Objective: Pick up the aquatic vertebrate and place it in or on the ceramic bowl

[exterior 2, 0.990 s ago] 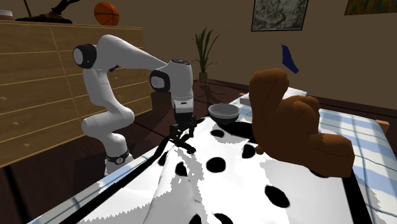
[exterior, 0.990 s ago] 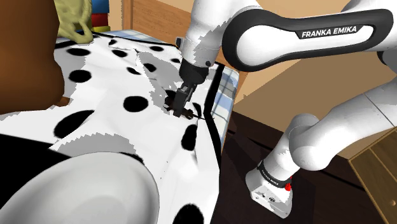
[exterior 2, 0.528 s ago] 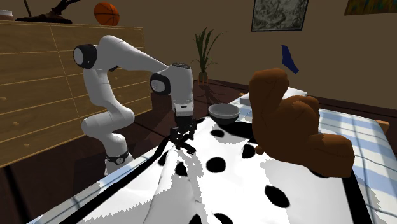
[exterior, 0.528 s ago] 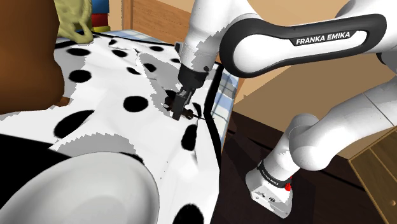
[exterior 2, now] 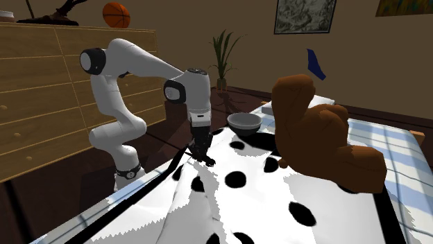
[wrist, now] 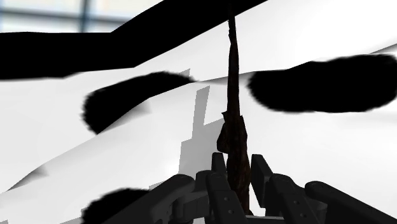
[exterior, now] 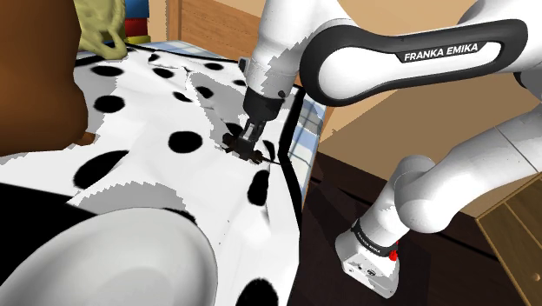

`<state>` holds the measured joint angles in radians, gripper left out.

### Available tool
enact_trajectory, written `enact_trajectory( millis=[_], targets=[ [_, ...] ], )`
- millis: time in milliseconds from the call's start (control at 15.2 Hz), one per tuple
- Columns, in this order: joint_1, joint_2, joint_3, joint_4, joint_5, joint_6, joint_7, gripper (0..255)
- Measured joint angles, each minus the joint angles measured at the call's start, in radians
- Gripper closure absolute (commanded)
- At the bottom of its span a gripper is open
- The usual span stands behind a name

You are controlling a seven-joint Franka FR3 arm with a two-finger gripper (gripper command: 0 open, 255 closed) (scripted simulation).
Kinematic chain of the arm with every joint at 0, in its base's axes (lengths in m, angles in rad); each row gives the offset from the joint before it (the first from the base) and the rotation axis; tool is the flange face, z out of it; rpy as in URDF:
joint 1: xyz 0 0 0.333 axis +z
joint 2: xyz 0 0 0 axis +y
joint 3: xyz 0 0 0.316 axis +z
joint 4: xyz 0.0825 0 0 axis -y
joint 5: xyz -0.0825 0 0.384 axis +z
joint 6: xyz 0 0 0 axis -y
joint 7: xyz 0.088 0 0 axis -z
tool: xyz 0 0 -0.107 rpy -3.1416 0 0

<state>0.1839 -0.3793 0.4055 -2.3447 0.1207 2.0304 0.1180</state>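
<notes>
One dark fish (wrist: 234, 130) within end effector (wrist: 239, 167)

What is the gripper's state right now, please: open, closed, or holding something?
Gripper: closed on the thin dark brown fish, down at the spotted bedcover.
</notes>
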Motion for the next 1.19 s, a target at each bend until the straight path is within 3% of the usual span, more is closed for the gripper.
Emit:
enact_trajectory(
  millis=[330,1188],
  targets=[
    [0.0,-0.001,0.0,0.006,0.0,-0.007,0.0,255],
    [-0.005,-0.03,-0.025,0.148,-0.005,-0.177,-0.011,255]
  ],
)
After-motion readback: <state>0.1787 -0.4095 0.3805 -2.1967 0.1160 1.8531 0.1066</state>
